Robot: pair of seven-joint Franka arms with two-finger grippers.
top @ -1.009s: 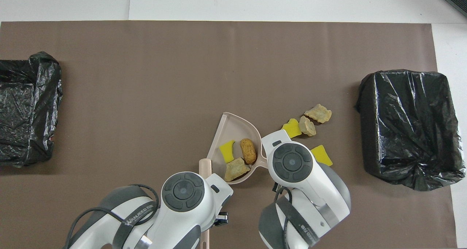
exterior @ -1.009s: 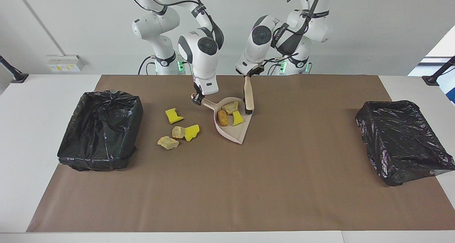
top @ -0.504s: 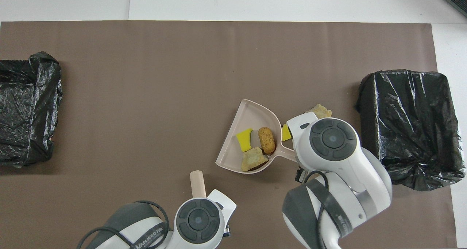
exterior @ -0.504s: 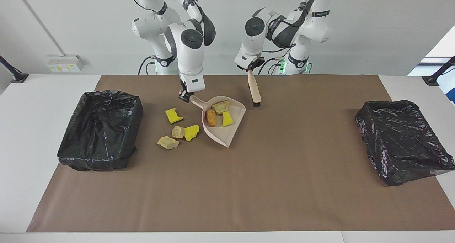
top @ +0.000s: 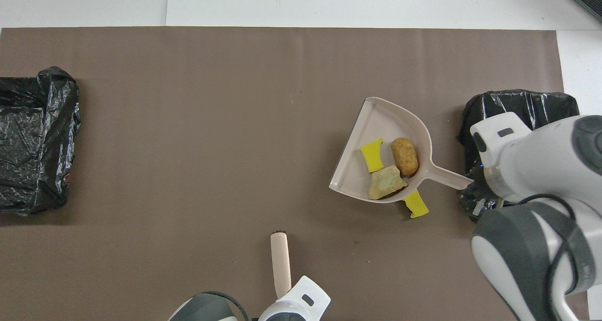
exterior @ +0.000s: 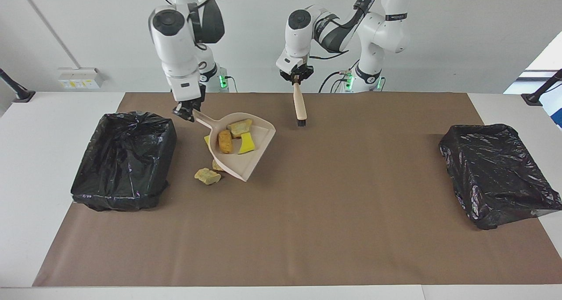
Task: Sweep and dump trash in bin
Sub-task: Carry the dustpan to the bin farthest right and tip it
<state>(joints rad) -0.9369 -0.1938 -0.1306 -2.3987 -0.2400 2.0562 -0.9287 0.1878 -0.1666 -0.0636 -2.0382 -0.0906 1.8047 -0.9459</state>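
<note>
Trash [exterior: 234, 136] riding in dustpan [exterior: 244, 164], right gripper [exterior: 186, 111] clamped on handle. Left gripper [exterior: 297, 76] pinching brush [exterior: 300, 108], up over mat [exterior: 307, 229].

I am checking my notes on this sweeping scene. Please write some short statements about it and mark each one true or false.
1. The right gripper holds the dustpan by its handle, lifted off the table. True.
2. The dustpan is empty. False: it carries three scraps, an orange-brown lump, a tan foam chunk and a yellow sponge bit.
3. The left gripper holds the brush with the bristles pointing down. True.
4. All the trash is already off the mat. False: a tan scrap and others lie on the mat beside the bin.
5. The brush is sweeping a scrap into the dustpan. False: it hangs apart from the dustpan.
</note>
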